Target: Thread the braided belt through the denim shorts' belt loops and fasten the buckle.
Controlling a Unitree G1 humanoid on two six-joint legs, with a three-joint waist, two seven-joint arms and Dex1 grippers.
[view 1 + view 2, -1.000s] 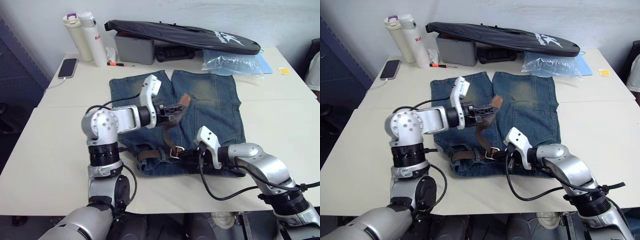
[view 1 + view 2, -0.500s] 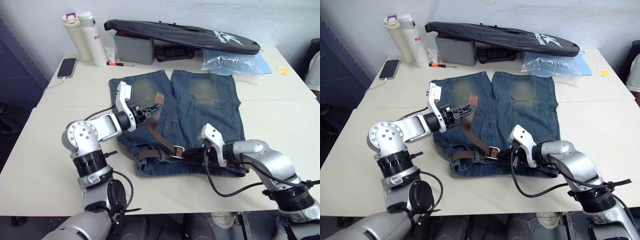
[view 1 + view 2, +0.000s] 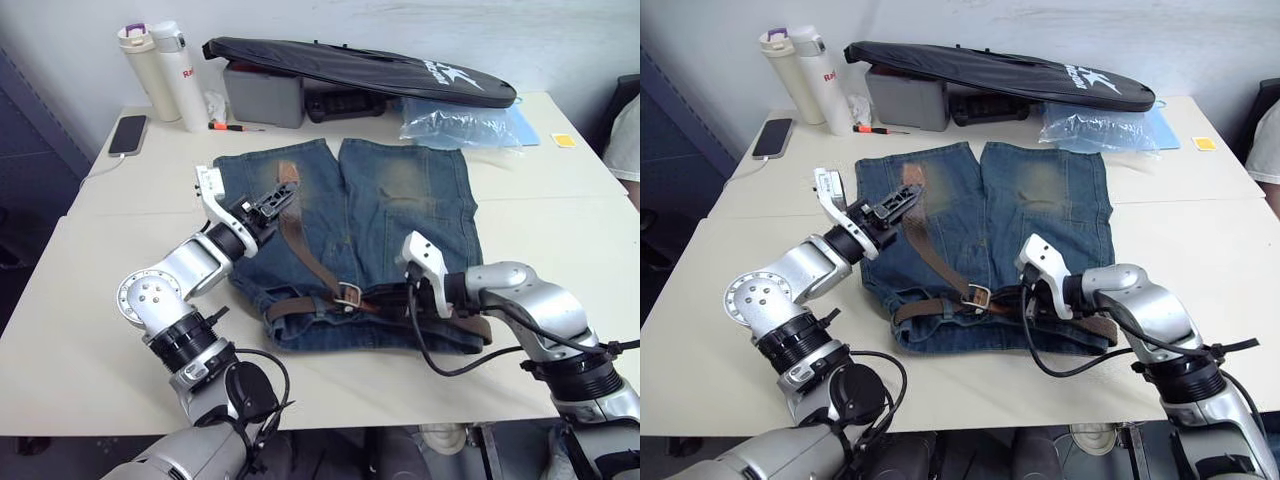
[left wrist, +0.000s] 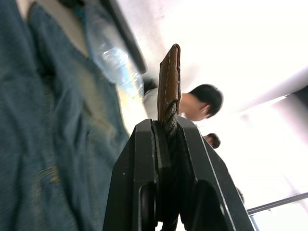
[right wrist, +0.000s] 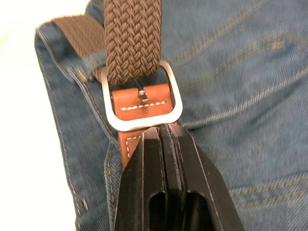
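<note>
Head cam: my left gripper (image 3: 272, 197) is clamped on the braided belt (image 3: 305, 247) tip, strap running back across the denim shorts (image 3: 410, 215) to the buckle (image 3: 348, 295).

L wrist: tip pinched edge-on; looks limp, light, best held near the leather end.

R wrist: right gripper (image 5: 161, 132) is clamped on the leather tab just behind the buckle. Rigid, good anchor imo.

one braided belt (image 3: 312, 255), one denim shorts (image 3: 400, 215), two bottles (image 3: 160, 70)

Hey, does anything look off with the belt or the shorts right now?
The dark-brown braided belt has passed through the silver buckle, but its prong rests on the tan tab, not through the weave. The faded blue denim shorts lie flat.
</note>
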